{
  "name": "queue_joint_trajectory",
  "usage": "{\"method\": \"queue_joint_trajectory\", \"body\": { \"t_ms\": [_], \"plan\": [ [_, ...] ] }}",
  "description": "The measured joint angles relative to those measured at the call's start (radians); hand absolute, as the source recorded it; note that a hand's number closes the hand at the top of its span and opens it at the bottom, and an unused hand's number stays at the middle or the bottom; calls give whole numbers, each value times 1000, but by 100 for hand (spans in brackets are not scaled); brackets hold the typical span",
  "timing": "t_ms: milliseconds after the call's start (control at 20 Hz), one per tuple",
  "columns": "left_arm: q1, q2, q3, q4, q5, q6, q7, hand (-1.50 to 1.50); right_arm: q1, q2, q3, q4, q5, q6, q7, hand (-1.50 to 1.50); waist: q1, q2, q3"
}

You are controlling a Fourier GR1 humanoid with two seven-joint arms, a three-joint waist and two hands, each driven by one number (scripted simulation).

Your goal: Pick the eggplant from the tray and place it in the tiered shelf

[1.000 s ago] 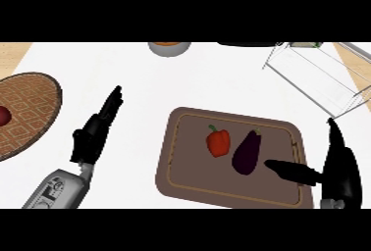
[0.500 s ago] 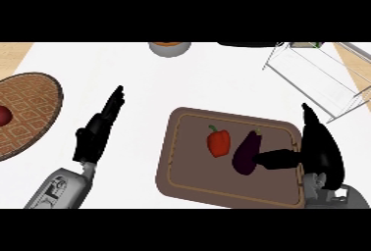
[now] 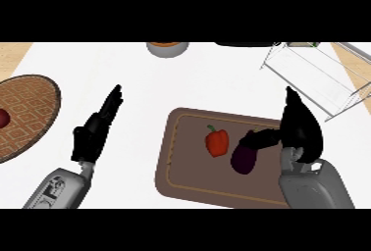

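- The right hand (image 3: 301, 130) has been moved in over the tray (image 3: 190, 171); its thumb is now over the eggplant (image 3: 244, 158), fingers straight.
- The left hand (image 3: 95, 131) is kept still, fingers straight.

A kitchen: white counter (image 3: 188, 83), vegetables on a tray (image 3: 181, 166).

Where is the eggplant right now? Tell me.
In the head view the eggplant lies on the brown tray, right of the red pepper, with the right hand at its upper end.
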Motion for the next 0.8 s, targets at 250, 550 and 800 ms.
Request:
{"method": "queue_joint_trajectory", "body": {
  "t_ms": [250,550,800],
  "plan": [
    [8,0,11,2,-5,-6,-8,0,-35,84,-30,39,89,37,3,-150,-5,-1,1],
    [21,-11,9,-7,-22,-4,-10,0,-52,115,-38,79,119,63,5,-150,-4,0,2],
    [28,-10,23,-13,-20,-16,-9,0,-54,121,-56,95,122,70,7,-150,-5,0,2]
  ]
}}
